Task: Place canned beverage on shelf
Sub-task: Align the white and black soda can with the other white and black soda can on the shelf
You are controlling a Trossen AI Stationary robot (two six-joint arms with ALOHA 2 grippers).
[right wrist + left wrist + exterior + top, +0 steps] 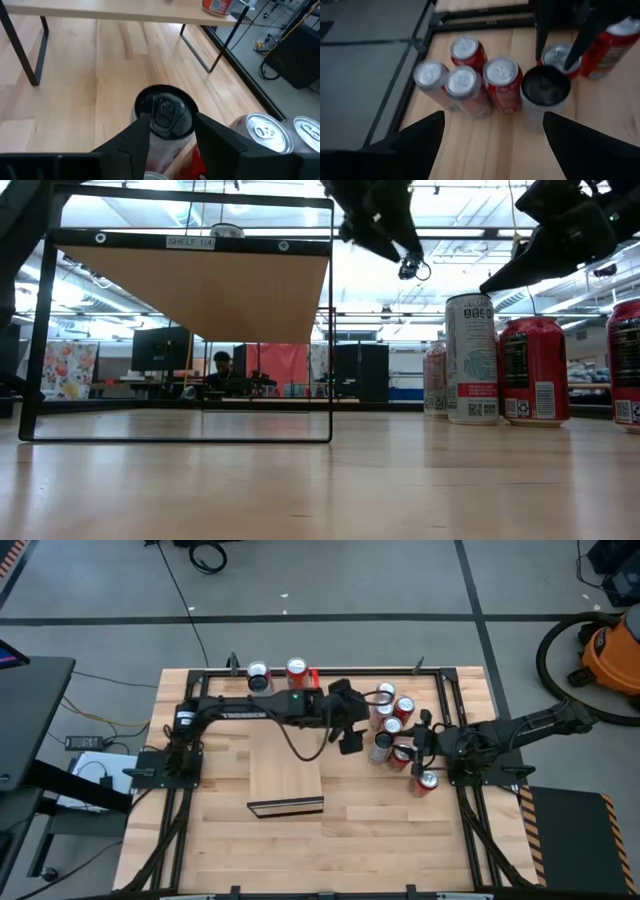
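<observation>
A butcher-block tabletop [230,850] fills the middle of the high view, grey floor around it. The shelf [285,777] sits at centre frame; two cans stand apart at the upper centre, and a cluster of cans [393,730] crowds right of centre. The left end effector [350,730] hangs between shelf and cluster. The right end effector [415,745] reaches into the cluster's lower edge.

In the low view, with an office room behind, the shelf [200,285] spans the upper left on a thin black frame. Cans stand at the right, a red one [471,358] nearest.

In the left wrist view the left end effector [492,137] is spread wide and empty above the cluster, pointing down at a dark-topped pale can [543,95].

In the right wrist view the right end effector [167,131] straddles that dark-topped can [162,115], fingers [135,142] close beside it on either side; whether they touch it I cannot tell. The shelf [120,14] crosses the top of the frame.

The step looks like the pick: the right arm is set to grasp. Next it should close, lift clear of its neighbours, and carry the can over to the shelf.
</observation>
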